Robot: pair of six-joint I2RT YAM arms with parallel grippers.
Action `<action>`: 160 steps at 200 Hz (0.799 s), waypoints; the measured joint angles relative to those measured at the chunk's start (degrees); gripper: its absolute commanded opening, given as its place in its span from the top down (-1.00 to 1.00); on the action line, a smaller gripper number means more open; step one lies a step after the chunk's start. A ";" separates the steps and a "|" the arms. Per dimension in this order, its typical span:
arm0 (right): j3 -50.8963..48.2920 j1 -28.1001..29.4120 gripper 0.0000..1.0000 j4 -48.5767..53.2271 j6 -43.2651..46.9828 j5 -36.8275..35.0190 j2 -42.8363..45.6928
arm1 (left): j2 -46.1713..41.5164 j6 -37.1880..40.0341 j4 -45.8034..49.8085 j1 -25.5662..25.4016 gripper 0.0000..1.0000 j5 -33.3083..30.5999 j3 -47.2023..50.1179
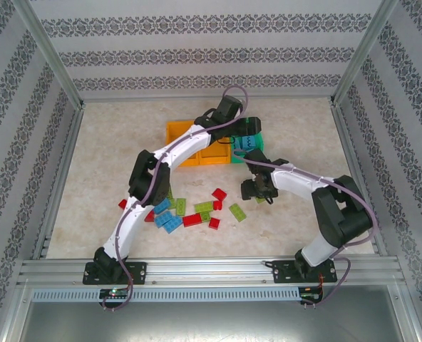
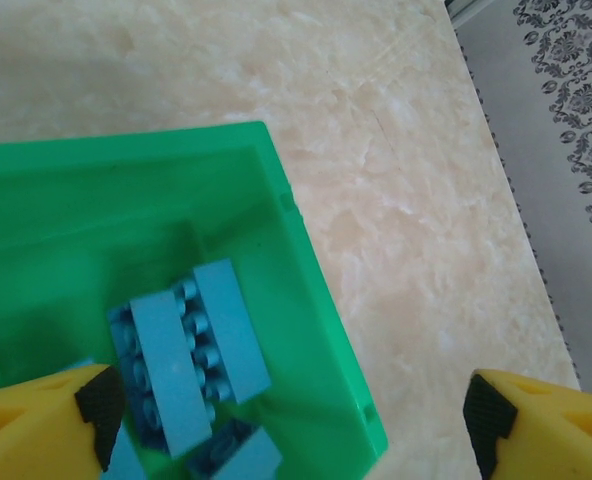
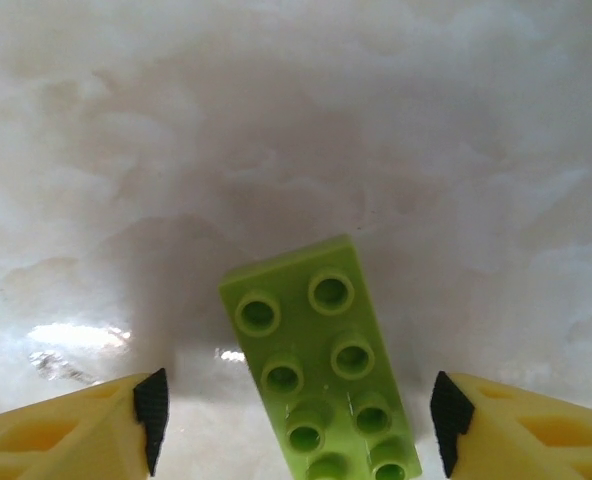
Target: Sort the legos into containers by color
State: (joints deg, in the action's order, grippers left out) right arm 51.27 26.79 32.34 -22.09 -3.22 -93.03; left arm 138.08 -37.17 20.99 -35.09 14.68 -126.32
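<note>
Low in frame, the right gripper [image 3: 296, 420] flanks a light green brick [image 3: 316, 350], fingers spread; lower squarely before closing. Beyond, the left gripper [image 2: 291, 420], also spread, hangs over the green bin [image 2: 126, 160].

The top external camera is fixed above and behind the arm bases [image 1: 115, 273]. It faces down and forward over the whole table [image 1: 104, 149] from a distance. The left wrist camera looks steeply down at close range onto one corner of the green bin [image 2: 96, 190], with the left gripper [image 2: 291, 425] at the frame's lower edge. The right wrist camera sits very near the table, facing down at a light green brick [image 3: 321, 350] between the fingers of the right gripper [image 3: 301, 415]. The top external and left wrist views share the green bin.
</note>
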 measured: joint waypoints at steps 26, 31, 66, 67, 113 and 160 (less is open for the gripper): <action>1.62 0.13 -0.01 1.42 0.02 -0.20 -2.21 | -7.72 -1.90 -1.92 1.40 -0.99 1.79 8.66; 1.88 0.31 0.04 1.64 0.22 -0.26 -2.40 | -9.05 -2.21 -2.51 1.68 -0.99 2.10 9.94; 3.78 0.87 0.32 3.21 -0.02 -0.37 -3.96 | -16.85 -3.39 -6.29 3.67 -1.00 3.85 17.27; 3.80 0.87 0.33 3.28 0.02 -0.37 -3.98 | -16.96 -3.39 -6.34 3.72 -1.00 3.89 17.40; 4.44 1.09 0.43 4.13 0.61 -0.39 -4.11 | -23.37 -3.43 -9.35 4.81 -1.00 4.59 27.50; 6.88 1.88 0.43 4.26 0.39 0.63 -3.98 | -28.02 -2.84 -9.81 7.43 -0.99 3.87 36.37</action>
State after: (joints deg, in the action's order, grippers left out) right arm 58.15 28.67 36.60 -21.69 -2.59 -97.01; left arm 110.06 -40.01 11.18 -27.66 18.55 -89.95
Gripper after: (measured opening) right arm 0.306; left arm 0.997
